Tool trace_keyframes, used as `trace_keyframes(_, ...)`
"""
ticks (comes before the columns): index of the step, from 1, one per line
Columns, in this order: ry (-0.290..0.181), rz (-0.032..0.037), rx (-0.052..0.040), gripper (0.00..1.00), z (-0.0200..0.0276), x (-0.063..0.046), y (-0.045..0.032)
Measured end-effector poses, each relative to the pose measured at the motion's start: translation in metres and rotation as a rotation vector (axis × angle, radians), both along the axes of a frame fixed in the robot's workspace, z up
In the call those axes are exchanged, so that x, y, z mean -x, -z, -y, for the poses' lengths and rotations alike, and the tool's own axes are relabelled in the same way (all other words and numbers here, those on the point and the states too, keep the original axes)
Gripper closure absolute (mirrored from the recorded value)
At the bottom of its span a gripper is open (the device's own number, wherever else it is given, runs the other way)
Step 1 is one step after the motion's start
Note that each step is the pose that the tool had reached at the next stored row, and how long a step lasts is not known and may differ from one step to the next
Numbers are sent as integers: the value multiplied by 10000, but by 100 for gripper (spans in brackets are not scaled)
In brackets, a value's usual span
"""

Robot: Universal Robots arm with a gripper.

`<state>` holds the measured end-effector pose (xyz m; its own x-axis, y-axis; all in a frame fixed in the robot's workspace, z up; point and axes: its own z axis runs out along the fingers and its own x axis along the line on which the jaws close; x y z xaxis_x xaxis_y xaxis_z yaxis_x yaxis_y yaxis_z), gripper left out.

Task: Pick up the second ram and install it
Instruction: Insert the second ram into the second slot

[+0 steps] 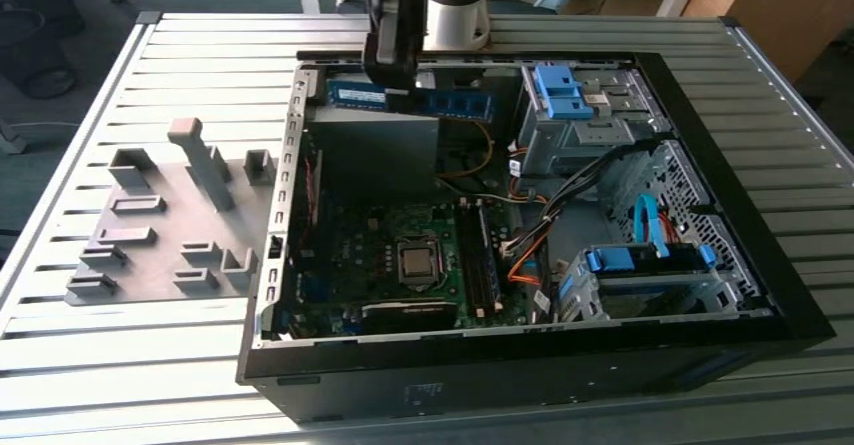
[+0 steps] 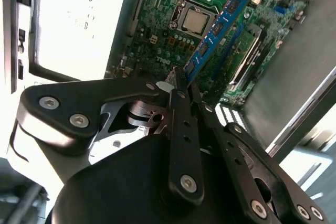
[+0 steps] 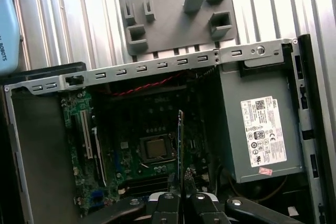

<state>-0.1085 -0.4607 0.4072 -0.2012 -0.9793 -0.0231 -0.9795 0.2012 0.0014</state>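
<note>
The second ram (image 2: 219,24), a narrow blue board with black chips, is clamped between my gripper's fingers (image 2: 177,109). In the exterior view the second ram (image 1: 454,100) hangs level above the far end of the open computer case (image 1: 747,265), with my gripper (image 1: 396,83) shut on its middle. The first wrist view shows the second ram (image 3: 180,140) edge-on, held over the motherboard (image 3: 131,145) next to the processor socket (image 3: 156,148). Another green memory stick (image 1: 481,255) sits in a slot beside the socket.
A grey fixture plate (image 1: 174,225) with upright blocks lies on the slatted table at the exterior view's left. Inside the case are the grey power supply (image 1: 374,155), blue drive cages (image 1: 647,260), and orange and blue cables (image 1: 527,250).
</note>
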Motion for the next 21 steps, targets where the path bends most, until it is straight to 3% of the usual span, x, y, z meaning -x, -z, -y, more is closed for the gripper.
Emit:
trace_keyframes(8,495,0,1,86,0,0,5)
trace_keyframes(19,535,0,0,86,0,0,6)
trace_keyframes(21,1135,0,0,86,0,0,18)
